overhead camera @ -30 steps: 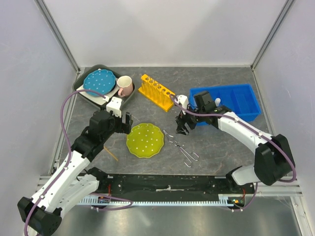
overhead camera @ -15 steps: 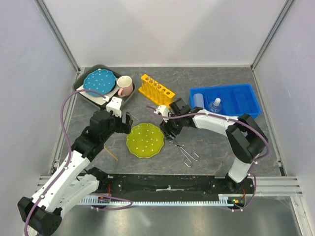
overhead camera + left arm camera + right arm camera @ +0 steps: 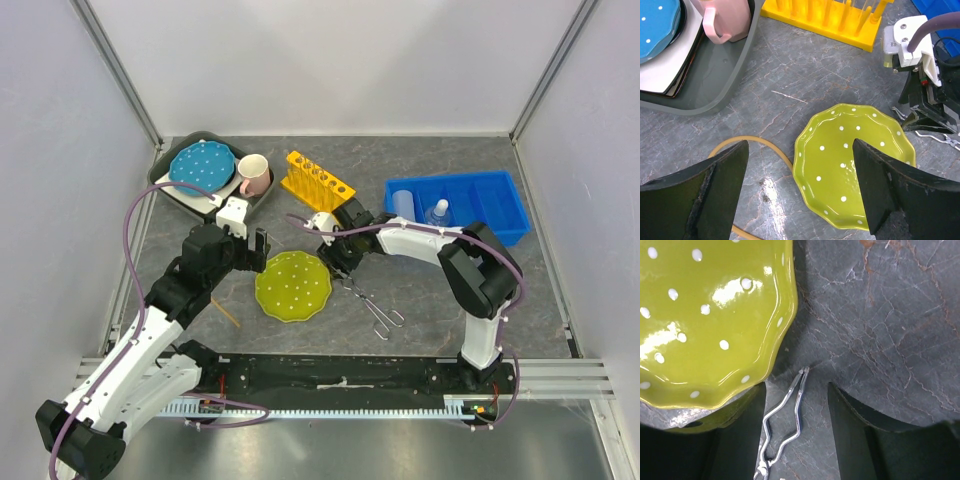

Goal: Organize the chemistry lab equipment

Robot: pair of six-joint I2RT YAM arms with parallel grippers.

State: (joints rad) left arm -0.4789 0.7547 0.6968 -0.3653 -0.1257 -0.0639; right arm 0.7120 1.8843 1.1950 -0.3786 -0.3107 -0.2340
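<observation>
The metal tongs (image 3: 790, 410) lie flat on the grey tabletop just right of the yellow-green plate (image 3: 293, 286). My right gripper (image 3: 796, 425) is low over them, open, one finger on each side and neither touching them. Its left finger (image 3: 737, 440) is against the plate's rim. In the top view the tongs (image 3: 374, 305) trail out from under that gripper (image 3: 340, 262). The yellow rack (image 3: 318, 183) stands behind. The squeeze bottle (image 3: 403, 204) and the flask (image 3: 438, 213) sit in the blue bin (image 3: 490, 200). My left gripper (image 3: 800, 195) hangs open above the plate's left edge.
A grey tray (image 3: 170, 185) at the back left holds the blue dotted plate (image 3: 200, 165) and the pink mug (image 3: 253, 175). A thin tan tube (image 3: 757, 144) curves on the table below my left gripper. Walls close in the table on three sides.
My right arm has swung left from the blue bin and come down over the tongs, and its jaws have narrowed. The left arm has not moved.
</observation>
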